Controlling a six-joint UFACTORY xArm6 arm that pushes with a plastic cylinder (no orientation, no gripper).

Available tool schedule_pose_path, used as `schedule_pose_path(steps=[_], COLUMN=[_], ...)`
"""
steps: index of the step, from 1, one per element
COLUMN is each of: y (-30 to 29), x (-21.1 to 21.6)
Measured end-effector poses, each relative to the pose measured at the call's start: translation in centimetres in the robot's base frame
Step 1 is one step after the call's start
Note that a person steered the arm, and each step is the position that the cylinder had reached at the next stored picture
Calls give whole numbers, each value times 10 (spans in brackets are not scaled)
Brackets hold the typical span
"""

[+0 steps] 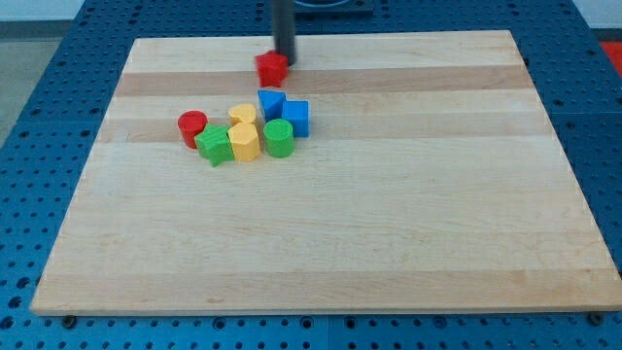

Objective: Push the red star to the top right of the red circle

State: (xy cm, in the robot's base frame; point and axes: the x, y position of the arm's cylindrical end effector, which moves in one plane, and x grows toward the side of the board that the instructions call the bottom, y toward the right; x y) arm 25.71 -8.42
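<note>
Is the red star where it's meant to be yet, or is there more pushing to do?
Mostly done: the red star already sits up and to the view's right of the red circle, apart from the clustered blocks. In hand: my tip is right against the star's upper right side. Left: maybe a small nudge to settle it, then backing away.

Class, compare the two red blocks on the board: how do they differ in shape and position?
The red star has a pointed outline; the red circle is a round cylinder. The red star lies apart near the view's top, right beside my tip; the red circle sits at the left end of the cluster, beside the green star. Both are red and similar in size.
</note>
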Motion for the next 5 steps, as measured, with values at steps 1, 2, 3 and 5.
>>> schedule_pose_path(steps=[1,2,3,5], y=[-17,9,42,-1], x=[2,-20,-4,46])
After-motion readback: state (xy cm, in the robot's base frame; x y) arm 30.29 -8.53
